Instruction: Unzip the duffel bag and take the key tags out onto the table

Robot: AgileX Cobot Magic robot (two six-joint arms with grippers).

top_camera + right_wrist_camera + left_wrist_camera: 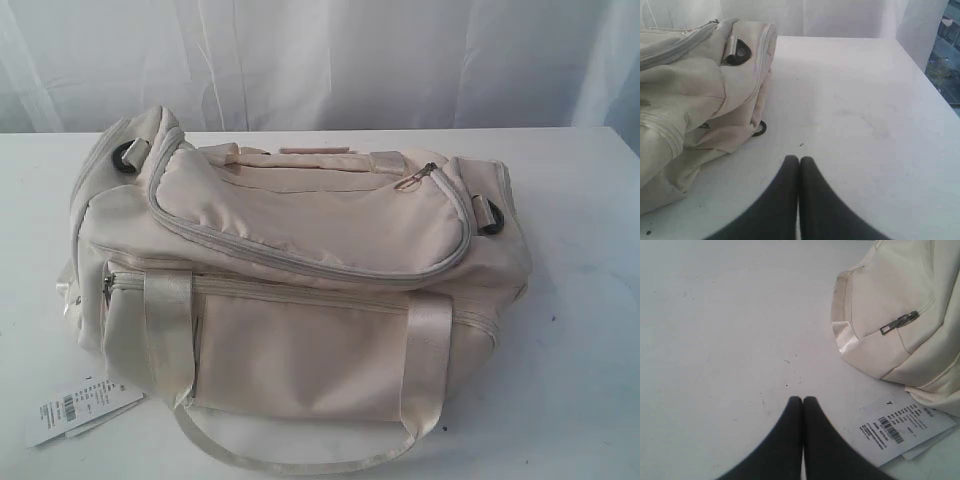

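bag: large cream fabric duffel bag [300,290] lies mid white desk [585,330], zipped.
key tags: unseen, judged inside.
hands: left hand [802,400], right hand [799,159] clenched, empty.
step: small metal zipper pull [417,177], far right, to be pinched squarely while the bag is steadied.

Exterior feed first: I've got a white paper tag [82,408] lying flat at the lower left, turned at a slant. My left wrist feed shows the tag [902,432] sharper. There's a black barcode [890,430] and rows of small print I can't read, and a second sheet's edge pokes out from under it. Across the back hangs a white curtain [400,60] in pale folds. The right wrist feed catches the curtain [840,17] too, and past its edge a dark bluish patch [949,55], too blurred to make out.
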